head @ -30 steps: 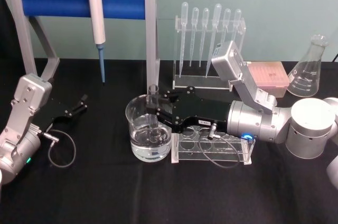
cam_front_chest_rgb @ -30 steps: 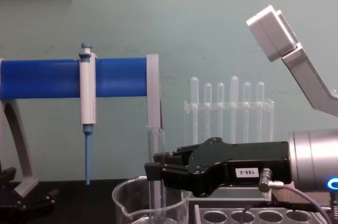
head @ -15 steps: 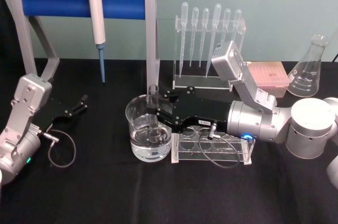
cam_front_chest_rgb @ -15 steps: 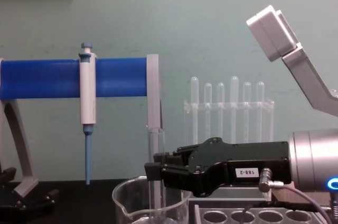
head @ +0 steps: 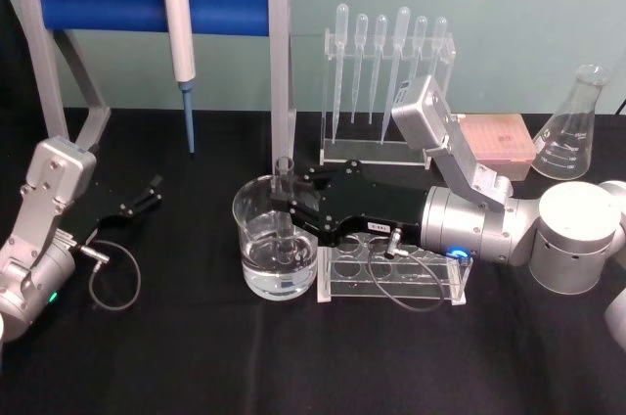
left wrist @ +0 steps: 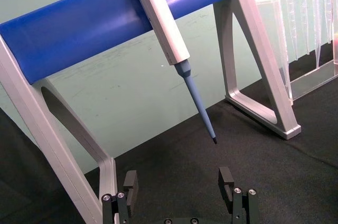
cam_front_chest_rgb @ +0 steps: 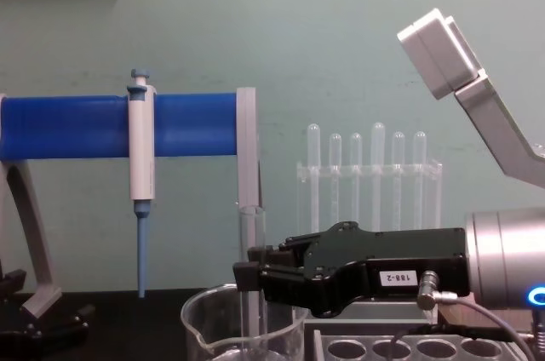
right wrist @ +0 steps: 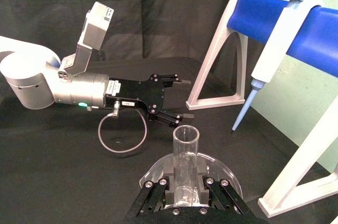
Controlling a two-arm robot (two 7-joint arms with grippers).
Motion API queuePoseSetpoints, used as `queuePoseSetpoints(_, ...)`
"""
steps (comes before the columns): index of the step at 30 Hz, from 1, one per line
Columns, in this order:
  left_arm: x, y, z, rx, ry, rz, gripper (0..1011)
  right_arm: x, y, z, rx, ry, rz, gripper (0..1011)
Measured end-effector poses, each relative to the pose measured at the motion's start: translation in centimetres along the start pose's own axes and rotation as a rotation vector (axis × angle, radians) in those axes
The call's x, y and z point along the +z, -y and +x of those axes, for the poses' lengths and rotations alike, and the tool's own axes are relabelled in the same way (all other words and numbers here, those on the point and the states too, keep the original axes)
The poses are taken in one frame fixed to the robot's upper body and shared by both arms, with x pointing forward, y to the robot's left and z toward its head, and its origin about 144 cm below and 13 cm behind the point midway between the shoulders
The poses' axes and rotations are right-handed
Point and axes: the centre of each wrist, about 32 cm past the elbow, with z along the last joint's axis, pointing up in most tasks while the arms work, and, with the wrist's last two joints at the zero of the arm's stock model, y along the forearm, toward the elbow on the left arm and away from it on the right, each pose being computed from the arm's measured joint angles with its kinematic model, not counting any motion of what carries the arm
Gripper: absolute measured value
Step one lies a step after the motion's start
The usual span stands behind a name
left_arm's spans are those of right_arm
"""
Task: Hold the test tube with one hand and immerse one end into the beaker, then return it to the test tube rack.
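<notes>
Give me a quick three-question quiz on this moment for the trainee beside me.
1. True or false: the right gripper is shut on the tube.
2. Where is the tube's lower end? A. In the flask. B. Inside the beaker. C. Lying on the table.
3. Fill in: the left gripper, at the robot's left near the blue stand, is ____.

Key
1. True: its jaws clamp the upright tube.
2. B.
3. Open.
</notes>
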Motion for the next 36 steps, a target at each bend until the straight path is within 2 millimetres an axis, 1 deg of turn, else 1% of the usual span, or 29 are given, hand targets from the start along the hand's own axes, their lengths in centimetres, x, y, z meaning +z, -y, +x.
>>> queuePoseSetpoints(21,0.0,0.0,0.0,0.0,0.0,0.0,1000,0.1,0.1,0.0,-0.003,0.001,0.003,242)
queuePoseSetpoints(25,0.0,0.0,0.0,0.0,0.0,0.0,1000,0.8,0.4,0.1,-0.016,0.012,0.027,242)
queuePoseSetpoints(36,0.0,0.0,0.0,0.0,0.0,0.0,1000,3.9,2.0,0.4,-0.029,0.034,0.112,242)
